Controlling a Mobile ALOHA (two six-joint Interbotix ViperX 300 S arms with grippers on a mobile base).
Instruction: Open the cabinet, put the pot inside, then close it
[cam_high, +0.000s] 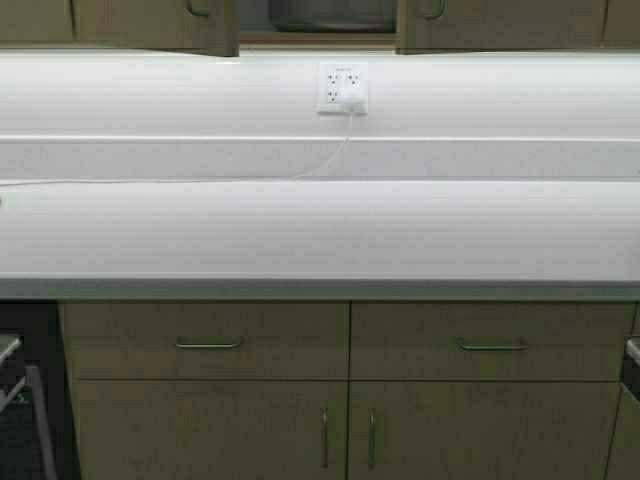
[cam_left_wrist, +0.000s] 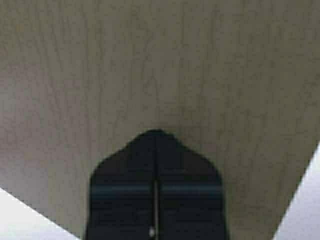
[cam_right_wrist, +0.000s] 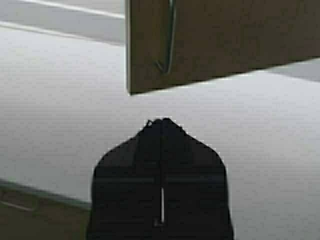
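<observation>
In the high view the cabinet's two tan doors, left (cam_high: 150, 25) and right (cam_high: 510, 25), stand ajar at the top edge. Between them is a gap with the dark grey pot (cam_high: 330, 15) inside. Neither arm shows in the high view. In the left wrist view my left gripper (cam_left_wrist: 156, 134) is shut and empty, its tip right at a tan wood-grain door face (cam_left_wrist: 160, 65). In the right wrist view my right gripper (cam_right_wrist: 162, 122) is shut and empty. It is a little short of a door's corner (cam_right_wrist: 210, 50), which carries a slim metal handle (cam_right_wrist: 170, 40).
A white countertop (cam_high: 320, 235) runs across the high view. On the back wall is a socket (cam_high: 342, 88) with a white cable (cam_high: 200, 180) trailing left. Below are drawers with horizontal handles (cam_high: 210, 343) and base cabinet doors (cam_high: 210, 430). A dark opening (cam_high: 25, 400) is at lower left.
</observation>
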